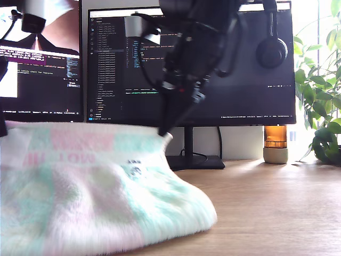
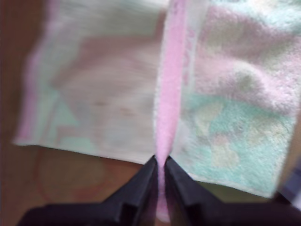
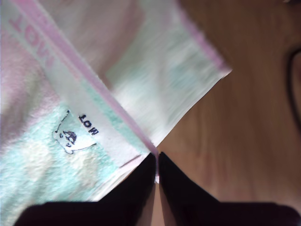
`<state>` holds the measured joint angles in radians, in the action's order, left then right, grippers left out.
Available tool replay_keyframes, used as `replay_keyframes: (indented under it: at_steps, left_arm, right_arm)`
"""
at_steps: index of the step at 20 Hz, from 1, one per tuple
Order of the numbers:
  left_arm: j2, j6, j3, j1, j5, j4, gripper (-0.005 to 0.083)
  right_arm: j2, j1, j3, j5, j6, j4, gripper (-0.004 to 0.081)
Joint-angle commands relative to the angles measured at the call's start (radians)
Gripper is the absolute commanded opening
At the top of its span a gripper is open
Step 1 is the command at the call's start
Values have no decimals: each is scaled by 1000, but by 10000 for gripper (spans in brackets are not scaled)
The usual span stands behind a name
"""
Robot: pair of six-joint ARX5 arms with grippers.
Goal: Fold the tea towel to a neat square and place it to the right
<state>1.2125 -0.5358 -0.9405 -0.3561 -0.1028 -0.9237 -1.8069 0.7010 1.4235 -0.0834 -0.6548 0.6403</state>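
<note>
My first gripper (image 2: 160, 162) is clenched on the tea towel (image 2: 225, 108): its two dark fingers (image 2: 136, 188) stand nearly together with a pink edge band of the cloth pinched between them, and the band runs straight away from the tips. To either side of that band the towel hangs in two panels, one blurred and pale, the other showing mint green and pink terry patches. My second gripper (image 3: 156, 165) is likewise clenched on the tea towel (image 3: 56, 132), its dark fingers (image 3: 136, 188) meeting on a corner where a pink-trimmed edge comes to a point. Beside that corner lies a white band with pink letters, a small dark embroidered figure and dark lettering. In the exterior view, one dark arm comes down from the top centre and my second gripper (image 1: 162, 130) meets the raised upper edge of the tea towel (image 1: 96, 197) at its corner toward the exterior view's right; the first gripper cannot be made out there. The towel fills the exterior view's lower left, held up along its top edge and draping down onto the wooden desk (image 1: 277, 213). Behind it stand two monitors (image 1: 234, 80), headphones (image 1: 272, 50) hung on one, an amber lamp (image 1: 275, 144) and a leafy plant (image 1: 319, 106).
</note>
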Motion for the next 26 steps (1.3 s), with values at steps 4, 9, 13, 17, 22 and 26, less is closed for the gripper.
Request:
replay_keyframes:
  at_steps: [4,9,13,17,22,26]
  left_arm:
    - [-8,-49,7,97,10,78,-22]
    - [28,-48,7,165,-1,134,-22]
    - [85,-48,7,188,-20,187,-22]
    - [130,-48,7,200,-20,232,-22]
    - [142,-49,7,223,-20,267,-22]
    - [143,-49,7,252,-24,292,-22]
  right_arm:
    - [-122,-16,51,16,-29,-64,-12]
    - [-164,-32,113,42,-31,-91,-12]
    - [-175,-41,133,43,-33,-108,-12]
    - [-196,-42,133,77,-36,-132,-12]
    - [-212,-43,133,91,-53,-201,-12]
    - [-241,-47,133,95,-53,-227,-12]
